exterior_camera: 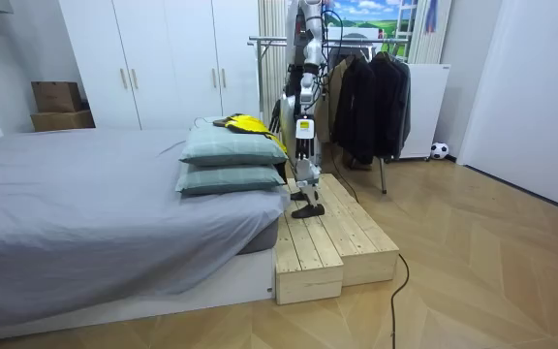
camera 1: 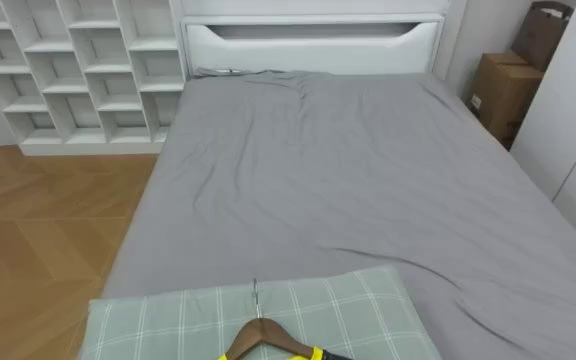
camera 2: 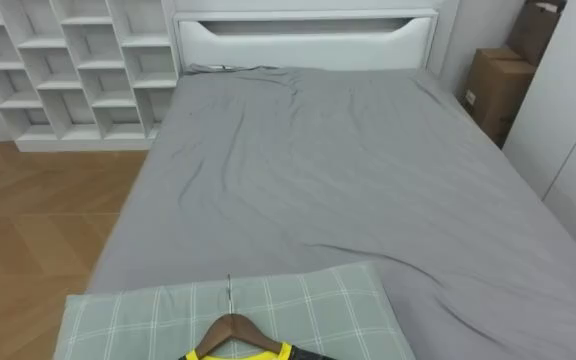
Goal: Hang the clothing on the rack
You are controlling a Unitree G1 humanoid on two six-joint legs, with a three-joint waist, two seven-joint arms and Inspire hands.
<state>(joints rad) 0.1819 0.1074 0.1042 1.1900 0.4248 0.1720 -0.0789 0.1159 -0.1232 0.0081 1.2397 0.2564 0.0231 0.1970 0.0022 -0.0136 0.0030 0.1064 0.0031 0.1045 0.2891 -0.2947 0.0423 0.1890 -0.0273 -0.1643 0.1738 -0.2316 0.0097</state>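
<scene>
A wooden hanger [camera 1: 260, 335] with a metal hook lies on a green checked pillow [camera 1: 358, 305] at the near end of the bed. A yellow garment [camera 1: 314, 354] with dark trim is on the hanger, mostly cut off by the lower edge. In the room view the yellow garment [exterior_camera: 245, 123] lies on top of two stacked pillows [exterior_camera: 226, 155], right in front of me. I stand on a wooden platform [exterior_camera: 332, 242] facing the bed. My left hand [exterior_camera: 303, 131] hangs by my side. Behind me stands a clothes rack [exterior_camera: 366, 87] with dark clothes.
The bed [camera 1: 348, 170] has a grey sheet and a white headboard [camera 1: 308, 40]. White open shelves [camera 1: 78, 70] stand at the far left and cardboard boxes [camera 1: 503, 90] at the far right. A small ball [exterior_camera: 439, 150] lies on the floor by the rack.
</scene>
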